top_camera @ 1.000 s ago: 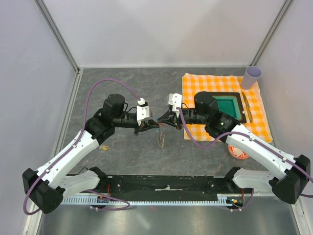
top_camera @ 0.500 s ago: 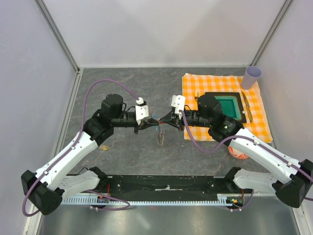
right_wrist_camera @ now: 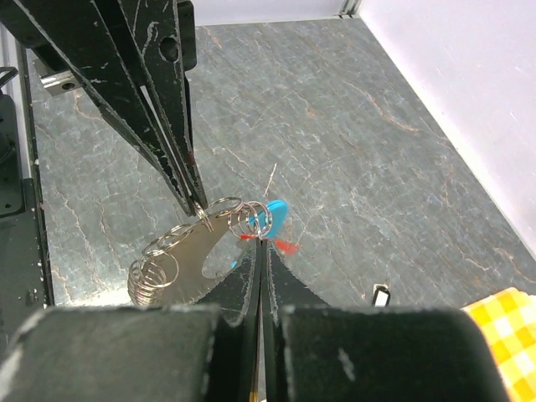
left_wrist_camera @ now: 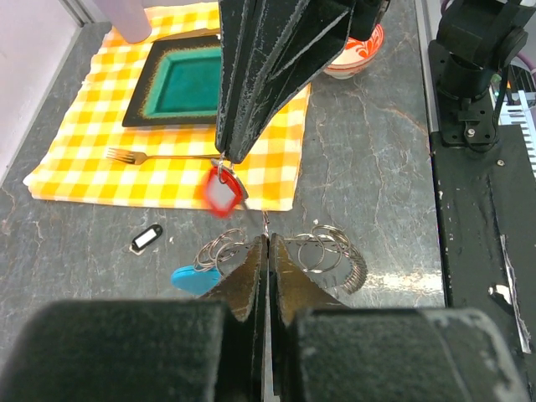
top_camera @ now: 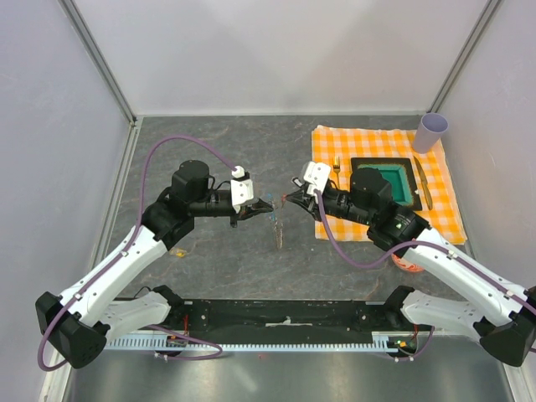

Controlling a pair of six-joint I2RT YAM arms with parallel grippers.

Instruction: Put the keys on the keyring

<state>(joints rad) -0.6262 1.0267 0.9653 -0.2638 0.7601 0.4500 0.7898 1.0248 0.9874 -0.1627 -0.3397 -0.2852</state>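
The keyring, a string of fine metal rings with a blue plastic piece, hangs above the table between the two grippers. My left gripper is shut on one of its rings; in the top view the left gripper sits just left of the right gripper. The key, with its red plastic head, is pinched in my right gripper, which is shut on it. Rings and the blue piece lie just beyond the right tips. The chain dangles below.
An orange checked cloth at the right carries a green plate, a fork and a gold knife. A purple cup stands at its far corner, a red-patterned bowl nearer. A black-and-white fob lies on the table.
The right arm has drawn back to the right with the key, so the two gripper tips, which met a second ago, now stand slightly apart. The left gripper has barely moved.
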